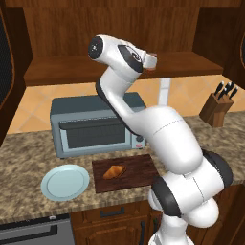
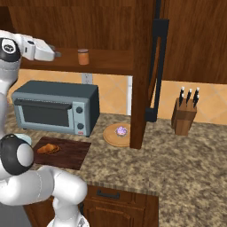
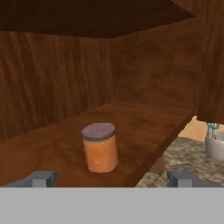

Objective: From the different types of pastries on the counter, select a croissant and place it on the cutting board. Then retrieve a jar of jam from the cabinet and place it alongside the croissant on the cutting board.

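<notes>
- The gripper (image 3: 112, 178) is raised to the open cabinet shelf, its two fingertips spread wide apart at the near edge of the hand view, holding nothing.
- Straight ahead between those tips stands the jam jar (image 3: 100, 147), orange with a dark lid, upright near the front edge of the wooden cabinet shelf (image 3: 144, 122). The jar is close but not yet between the fingers.
- From the right base view, the hand sits left of the same jar (image 2: 83, 56) on the shelf, with a clear gap between them.
- Below, on the stone counter (image 2: 177, 164), the croissant (image 1: 114, 172) already lies on the dark cutting board (image 1: 139, 174), toward its left half.
- A toaster oven (image 1: 95, 124) stands behind the board, a pale blue plate (image 1: 64, 182) to its left, and a knife block (image 2: 184, 116) far right.
- Judged from this, the croissant step is done and the jam fetch is in hand.
- The next move likely calls for advancing until the jar sits between the fingers, then closing around its body.
</notes>
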